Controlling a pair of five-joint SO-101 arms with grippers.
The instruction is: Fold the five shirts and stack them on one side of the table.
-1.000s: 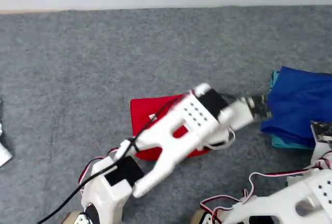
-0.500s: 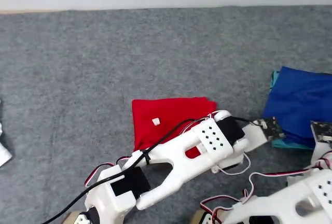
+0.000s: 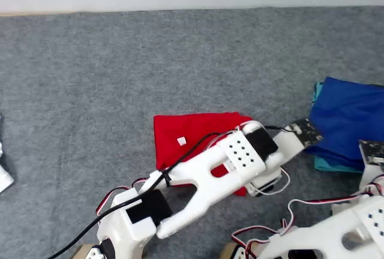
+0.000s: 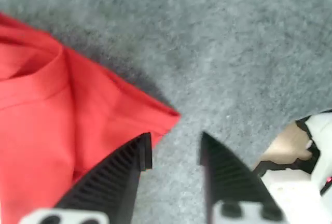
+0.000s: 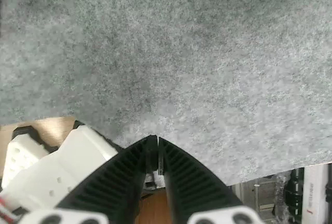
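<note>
A folded red shirt (image 3: 191, 137) lies on the grey felt table near the middle, with a small white tag showing on it. My left arm stretches across its near right part, and my left gripper (image 4: 175, 143) hovers open just off the red shirt's corner (image 4: 62, 115), holding nothing. At the right edge a folded blue shirt (image 3: 347, 121) rests on a teal one (image 3: 329, 164). My right gripper (image 5: 156, 149) is shut and empty, pointing down at the table's front edge, beside the arm's base (image 3: 336, 229).
Grey felt (image 3: 180, 61) covers the table, with wide free room at the back and left. A bit of white cloth (image 3: 3, 178) shows at the far left edge. A pale wall runs behind the table. Cables trail from both arm bases.
My left arm swung down off the red shirt toward the front right, uncovering the shirt, then rose slightly. The red shirt now lies flat. The right arm kept still.
</note>
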